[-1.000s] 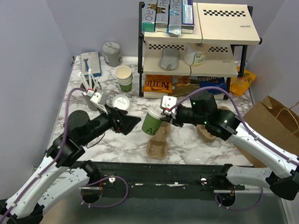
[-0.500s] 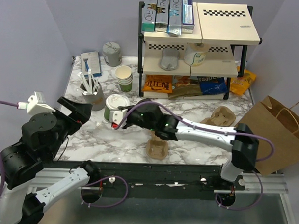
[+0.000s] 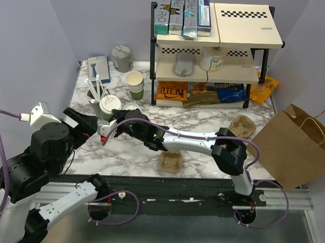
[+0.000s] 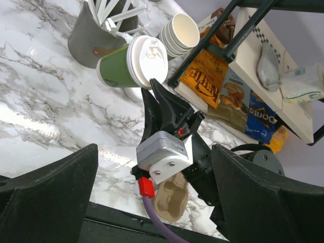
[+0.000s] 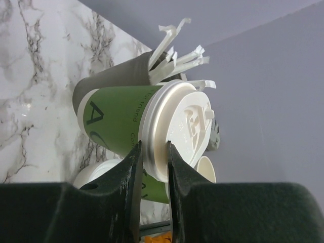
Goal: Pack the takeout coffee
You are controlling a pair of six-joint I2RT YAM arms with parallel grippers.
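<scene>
takeout coffee [image 3: 110,105] sits at the far left of the worktop [image 3: 205,120], lid on, hard up by the grey cup of sticks [image 3: 97,93]. Right end effector [image 5: 153,148] is clamped on the lid rim, one finger each side of the edge, not around the cup body. That arm reaches right across from the right side, so a rim pinch is probably all the angle allows. Looks like a weak hold to me: the lid could pop under the cup's weight.

Left end effector [image 3: 83,124] hangs over the near left, fingers wide apart, nothing in them. My guess is it's parked clear and just giving a view.

Paper bag [image 3: 295,145] on the right and cardboard carrier [image 3: 170,160] near centre are both well apart from the cup, presumably the destination.

Can't tell whether the cup base is on the worktop or lifted, or whether it touches the stick cup. Small white round thing [image 3: 132,106] just right of the cup, maybe a spare lid, is too small to call. Bag's right side is cut off.
</scene>
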